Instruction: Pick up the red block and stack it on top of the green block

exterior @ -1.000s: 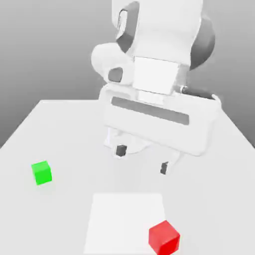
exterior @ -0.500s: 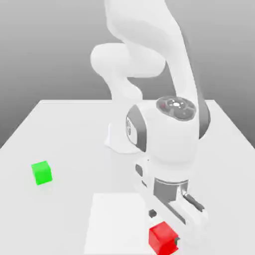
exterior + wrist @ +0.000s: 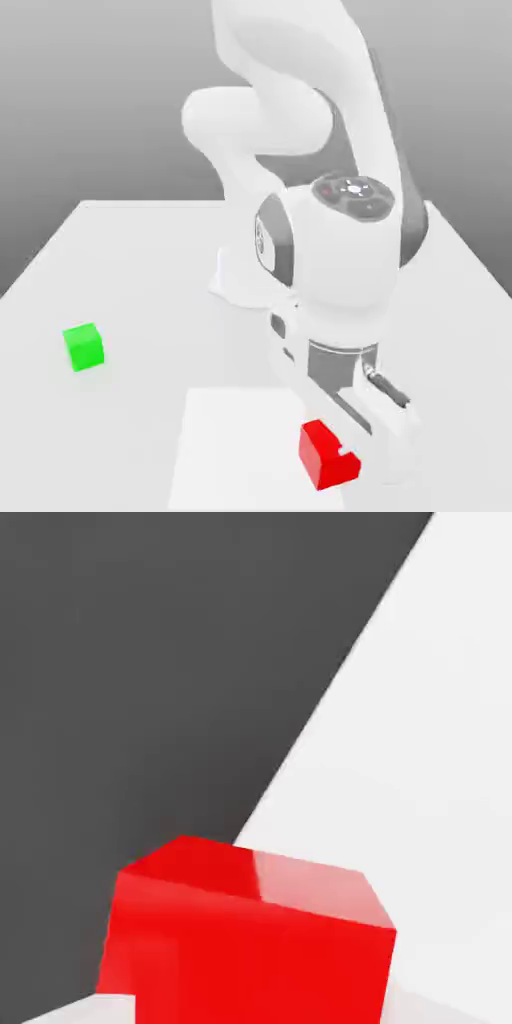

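The white arm bends forward from its base at the far middle of the counter (image 3: 120,250), its wrist turned down so the claw (image 3: 345,452) is just above the surface near the counter's front edge, toward the exterior view's right; the claw's white body sits right against the red block (image 3: 322,454) and covers that block's right-hand upper corner; the fingers are pressed on the block; in the hand view the red block (image 3: 250,942) sits close under the camera, held just above the pale surface with dark ground beyond the counter's edge; the block is just above a lighter square patch (image 3: 235,440) near the front edge; the green block (image 3: 84,347) stands well apart by the counter's left edge in the exterior view, with nothing between it and the patch; compared with half a second ago the hand is slightly higher and now hides part of the red block, while the green block has kept its place.
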You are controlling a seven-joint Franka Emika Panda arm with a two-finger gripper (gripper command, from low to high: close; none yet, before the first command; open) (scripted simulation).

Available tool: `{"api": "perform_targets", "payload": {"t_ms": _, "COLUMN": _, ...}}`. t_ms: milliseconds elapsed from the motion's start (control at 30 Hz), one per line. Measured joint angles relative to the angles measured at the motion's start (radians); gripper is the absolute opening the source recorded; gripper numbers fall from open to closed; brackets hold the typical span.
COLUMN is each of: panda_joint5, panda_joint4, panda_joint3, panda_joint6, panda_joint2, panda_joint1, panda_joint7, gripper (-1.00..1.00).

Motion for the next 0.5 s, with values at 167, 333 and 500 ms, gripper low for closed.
{"api": "perform_targets", "payload": {"t_ms": 167, "panda_joint5": 0.009, "panda_joint4": -0.111, "panda_joint3": -0.152, "panda_joint6": -0.005, "panda_joint2": -0.105, "panda_joint1": -0.124, "panda_joint7": 0.153, "gripper": -1.00}}
{"api": "perform_targets", "payload": {"t_ms": 333, "panda_joint5": 0.033, "panda_joint4": -0.230, "panda_joint3": -0.257, "panda_joint6": -0.003, "panda_joint2": -0.233, "panda_joint1": -0.370, "panda_joint7": 0.307, "gripper": -1.00}}
{"api": "perform_targets", "payload": {"t_ms": 500, "panda_joint5": 0.099, "panda_joint4": -0.350, "panda_joint3": -0.358, "panda_joint6": 0.008, "panda_joint2": -0.369, "panda_joint1": -0.500, "panda_joint7": 0.426, "gripper": -1.00}}
